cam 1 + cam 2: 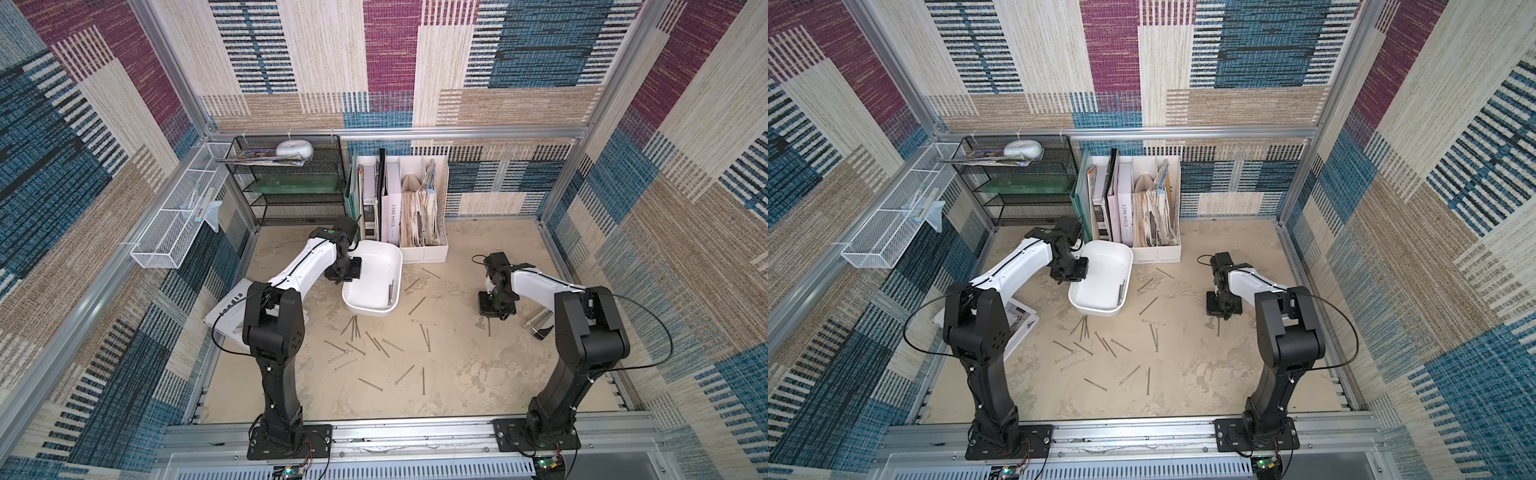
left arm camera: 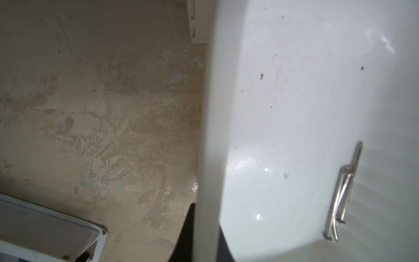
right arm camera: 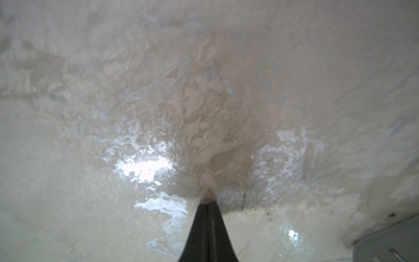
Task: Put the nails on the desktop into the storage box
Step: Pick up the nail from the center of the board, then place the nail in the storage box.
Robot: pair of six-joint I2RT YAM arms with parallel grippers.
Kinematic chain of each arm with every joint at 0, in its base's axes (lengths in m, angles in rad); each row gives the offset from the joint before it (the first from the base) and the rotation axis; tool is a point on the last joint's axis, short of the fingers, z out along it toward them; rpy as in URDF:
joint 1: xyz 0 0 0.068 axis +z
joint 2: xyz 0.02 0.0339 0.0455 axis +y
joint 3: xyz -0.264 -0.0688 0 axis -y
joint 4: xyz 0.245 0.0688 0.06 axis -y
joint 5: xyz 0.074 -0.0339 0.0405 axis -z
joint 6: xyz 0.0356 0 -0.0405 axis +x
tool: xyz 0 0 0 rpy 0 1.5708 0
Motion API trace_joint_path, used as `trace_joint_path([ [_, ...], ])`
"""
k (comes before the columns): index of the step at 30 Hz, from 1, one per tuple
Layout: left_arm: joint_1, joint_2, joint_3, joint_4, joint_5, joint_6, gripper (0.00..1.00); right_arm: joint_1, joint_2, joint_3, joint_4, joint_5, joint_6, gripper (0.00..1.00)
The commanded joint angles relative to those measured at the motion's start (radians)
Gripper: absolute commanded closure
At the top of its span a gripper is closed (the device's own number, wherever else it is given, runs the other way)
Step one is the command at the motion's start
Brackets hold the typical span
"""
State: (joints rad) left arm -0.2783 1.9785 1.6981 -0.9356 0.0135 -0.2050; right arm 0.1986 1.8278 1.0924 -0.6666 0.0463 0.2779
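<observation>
The white storage box (image 1: pixel 376 266) sits at the back of the desktop (image 1: pixel 478 374), left of centre, with its left side raised. My left gripper (image 1: pixel 347 271) is shut on its left wall (image 2: pixel 208 136), one dark finger (image 2: pixel 187 231) on each side. A few nails (image 2: pixel 340 197) lie together inside the box by its right wall. Several more nails (image 1: pixel 374 345) are scattered on the desktop in front of the box. My right gripper (image 1: pixel 488 319) points down at the desktop on the right, shut (image 3: pixel 206 200) and empty.
A grey-black stapler (image 1: pixel 540 326) lies just right of the right gripper. A magazine (image 1: pixel 226 320) lies under the left arm. A white file holder (image 1: pixel 415 208) and a black mesh shelf (image 1: pixel 291 183) stand along the back wall. A white wire basket (image 1: pixel 174 232) hangs on the left wall.
</observation>
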Motion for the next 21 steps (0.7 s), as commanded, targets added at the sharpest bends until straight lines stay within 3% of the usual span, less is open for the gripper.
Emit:
trace_joint_path([
  [1,0.002,-0.013,0.006,0.018,-0.014,-0.002,1.0,0.062,0.031,0.04,-0.03,-0.276,0.061,1.0],
  [5,0.002,-0.015,0.005,0.018,-0.017,-0.002,1.0,0.131,-0.022,0.204,-0.08,-0.392,0.075,1.0],
  [11,0.002,-0.021,0.007,0.011,-0.034,0.005,1.0,0.258,0.005,0.397,-0.092,-0.435,0.121,1.0],
  [21,0.0,-0.021,0.019,-0.007,-0.078,0.015,1.0,0.36,0.127,0.617,0.104,-0.652,0.243,1.0],
])
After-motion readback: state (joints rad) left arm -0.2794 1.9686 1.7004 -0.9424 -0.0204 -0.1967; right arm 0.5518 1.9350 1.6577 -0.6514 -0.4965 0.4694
